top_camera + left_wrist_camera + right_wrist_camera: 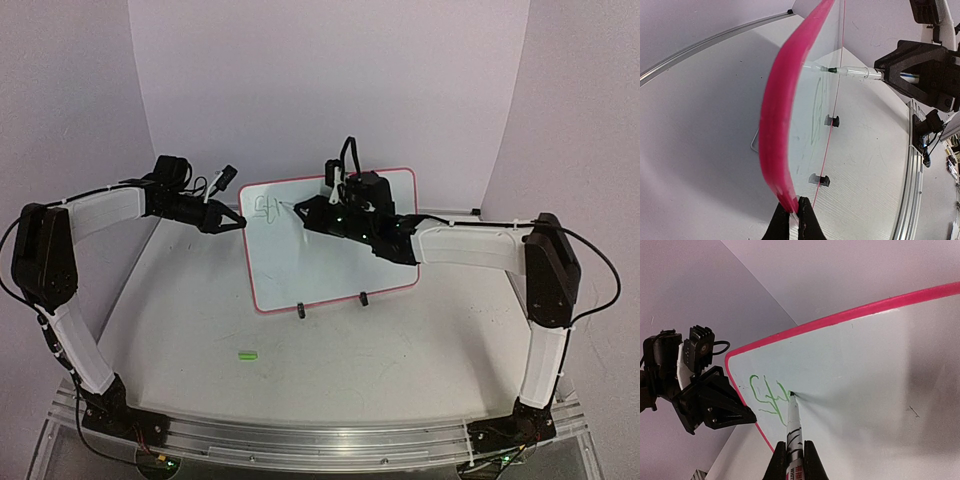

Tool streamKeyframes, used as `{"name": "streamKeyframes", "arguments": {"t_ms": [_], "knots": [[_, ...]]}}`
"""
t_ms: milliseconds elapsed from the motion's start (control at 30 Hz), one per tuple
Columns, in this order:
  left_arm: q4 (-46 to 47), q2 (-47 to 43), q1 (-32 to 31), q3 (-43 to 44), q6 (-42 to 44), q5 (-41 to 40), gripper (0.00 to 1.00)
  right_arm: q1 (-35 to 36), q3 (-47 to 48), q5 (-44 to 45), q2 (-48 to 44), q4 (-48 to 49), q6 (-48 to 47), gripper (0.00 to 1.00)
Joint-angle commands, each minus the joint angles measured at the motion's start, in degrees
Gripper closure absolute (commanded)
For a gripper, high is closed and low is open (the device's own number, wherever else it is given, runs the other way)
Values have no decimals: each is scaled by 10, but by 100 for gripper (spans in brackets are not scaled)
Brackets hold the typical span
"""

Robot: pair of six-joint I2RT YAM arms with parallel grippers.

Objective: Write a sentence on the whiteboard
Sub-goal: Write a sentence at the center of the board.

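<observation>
Few green strokes sit in the upper-left corner of the whiteboard, upright on the table, so most of the sentence looks unwritten; the right gripper pinches the marker, tip on the board, and the left gripper clamps its pink edge

green strokes on the whiteboard, a loop and a crossed squiggle, no letter i can make out. red print on the marker barrel, cut off, can't read it either.
</observation>
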Motion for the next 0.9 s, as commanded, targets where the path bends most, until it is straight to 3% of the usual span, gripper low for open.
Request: {"name": "streamKeyframes", "arguments": {"t_ms": [0, 333, 867], "knots": [[-19, -12, -5, -4, 41, -36, 100, -6, -10, 33, -31, 0, -2, 100], [-18, -15, -5, -6, 41, -36, 100, -7, -48, -28, -74, 33, -15, 100], [-18, -12, -5, -6, 40, -37, 100, -18, -27, -36, -33, 25, 4, 100]]}}
